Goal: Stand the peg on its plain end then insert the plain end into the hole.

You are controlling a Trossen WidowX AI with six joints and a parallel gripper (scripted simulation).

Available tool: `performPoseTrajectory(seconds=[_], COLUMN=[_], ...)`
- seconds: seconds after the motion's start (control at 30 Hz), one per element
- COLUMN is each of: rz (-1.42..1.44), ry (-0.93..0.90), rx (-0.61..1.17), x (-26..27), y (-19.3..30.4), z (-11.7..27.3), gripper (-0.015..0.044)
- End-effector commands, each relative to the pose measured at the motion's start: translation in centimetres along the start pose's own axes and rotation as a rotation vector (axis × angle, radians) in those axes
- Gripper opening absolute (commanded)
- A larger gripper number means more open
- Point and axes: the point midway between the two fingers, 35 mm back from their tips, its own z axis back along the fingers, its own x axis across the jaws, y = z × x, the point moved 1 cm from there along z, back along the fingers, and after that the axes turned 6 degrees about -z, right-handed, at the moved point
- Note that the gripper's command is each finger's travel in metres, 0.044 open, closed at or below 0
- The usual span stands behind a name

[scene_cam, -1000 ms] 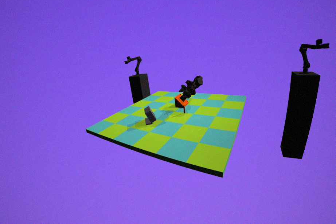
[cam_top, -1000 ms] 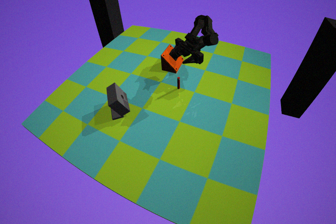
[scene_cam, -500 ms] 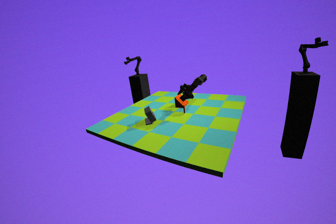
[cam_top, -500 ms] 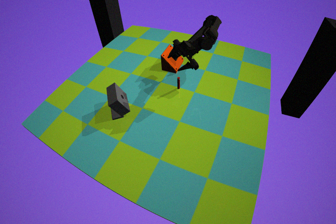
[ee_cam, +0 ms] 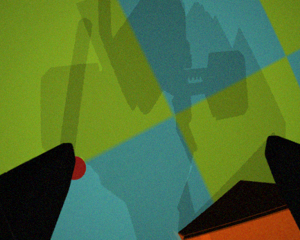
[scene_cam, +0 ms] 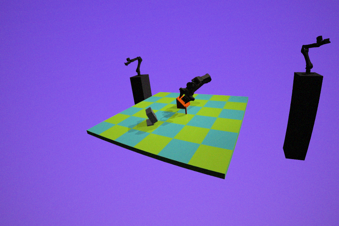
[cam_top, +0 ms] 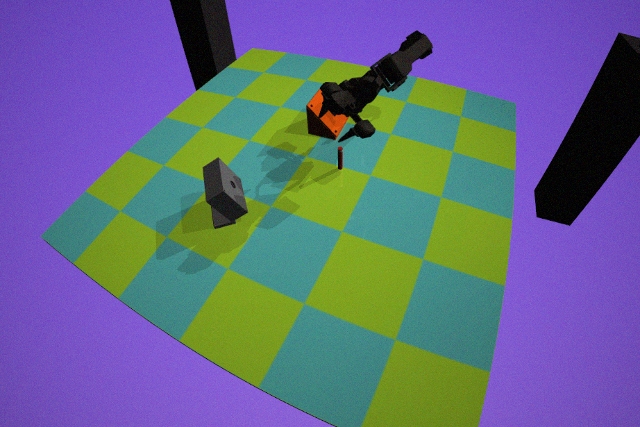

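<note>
The red peg stands upright on the checkered table, away from the panel. The wrist view shows only part of its round red top, beside the left fingertip. The white band cannot be made out now. My gripper is open and empty, pointing down from above the peg's height. The peg's top shows near the left finger, not midway between the fingers. The grey sloped panel stands on a foot, with one dark hole in its face; it is outside the wrist view.
An orange sloped block stands close behind the peg, under my arm and near one finger. Dark pedestals with other small arms stand beyond the table.
</note>
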Motion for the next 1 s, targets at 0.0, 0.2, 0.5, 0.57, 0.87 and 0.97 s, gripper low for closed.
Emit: performPoseTrajectory(seconds=[0.0, 0.2, 0.5, 0.57, 0.87, 0.97], rz=[0.011, 0.008, -0.048, -0.067, -0.072, -0.040], ry=[-0.030, -0.112, -0.305, -0.351, -0.368, -0.377], rx=[0.109, 0.293, 0.513, 0.547, 0.557, 0.551], x=[0.3, 0.8, 1.8, 2.0, 2.1, 2.4], y=[0.2, 0.3, -0.8, -1.2, -1.3, -1.0], z=[-0.2, -0.4, -0.2, -0.1, -0.1, -0.7], gripper=[0.0440, 0.0440, 0.0440, 0.0440, 0.0440, 0.0440])
